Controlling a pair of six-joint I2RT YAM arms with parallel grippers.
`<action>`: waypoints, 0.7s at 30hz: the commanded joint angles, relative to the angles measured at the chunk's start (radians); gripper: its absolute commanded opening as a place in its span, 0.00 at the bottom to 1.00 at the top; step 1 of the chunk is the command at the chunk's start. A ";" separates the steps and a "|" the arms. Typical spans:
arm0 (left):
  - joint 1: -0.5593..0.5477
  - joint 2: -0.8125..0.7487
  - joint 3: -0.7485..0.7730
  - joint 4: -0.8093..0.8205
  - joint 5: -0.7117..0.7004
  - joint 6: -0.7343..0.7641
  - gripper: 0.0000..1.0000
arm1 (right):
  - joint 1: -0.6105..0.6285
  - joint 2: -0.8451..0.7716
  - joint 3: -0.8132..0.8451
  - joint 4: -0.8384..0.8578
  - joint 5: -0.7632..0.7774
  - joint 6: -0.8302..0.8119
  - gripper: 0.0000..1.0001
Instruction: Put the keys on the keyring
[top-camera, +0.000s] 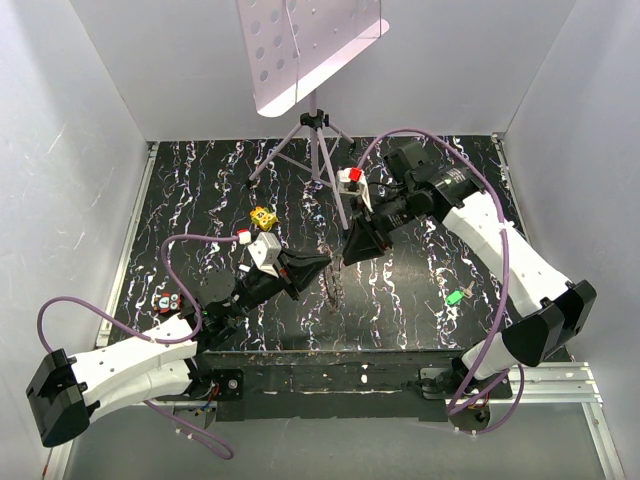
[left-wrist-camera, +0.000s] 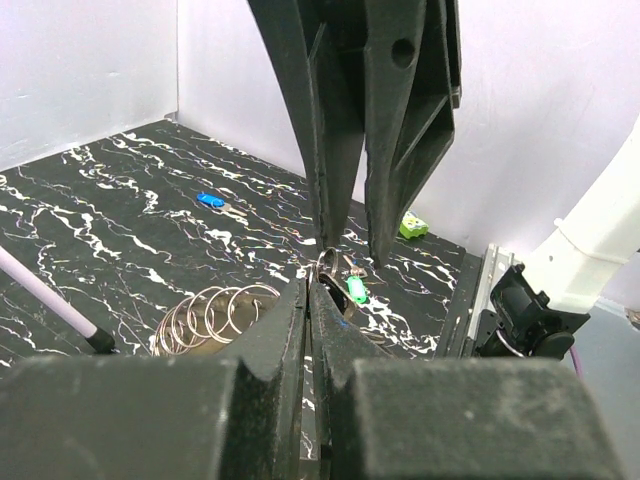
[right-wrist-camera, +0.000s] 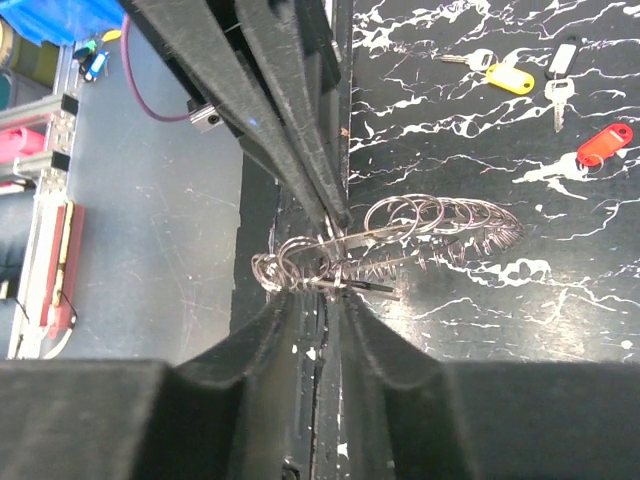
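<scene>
While nearer table's (top-camera: 200, 200) front edge, keyring (right-wrist-camera: 400, 235)

Top cam: fixed high, behind arm bases, looks down on whole tabletop (top-camera: 200, 190). L wrist cam: low, v. close, faces along left tool (left-wrist-camera: 310, 288) twd right tool (left-wrist-camera: 355, 250). R wrist cam: close, looks steeply down. Both wrist views share keyring (right-wrist-camera: 440, 225), mid-tabletop.

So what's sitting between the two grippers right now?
The keyring: its wire loops fill the short gap between the left gripper and the right gripper, clearest in the right wrist view.
</scene>
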 joint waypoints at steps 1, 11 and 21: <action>-0.001 -0.011 0.003 0.055 0.003 -0.016 0.00 | -0.016 -0.039 0.080 -0.079 -0.057 -0.102 0.36; -0.001 -0.024 0.006 0.035 0.041 -0.019 0.00 | -0.018 -0.014 0.177 -0.157 -0.042 -0.277 0.56; -0.001 -0.027 0.014 0.042 0.054 -0.030 0.00 | -0.007 0.061 0.187 -0.158 -0.062 -0.288 0.53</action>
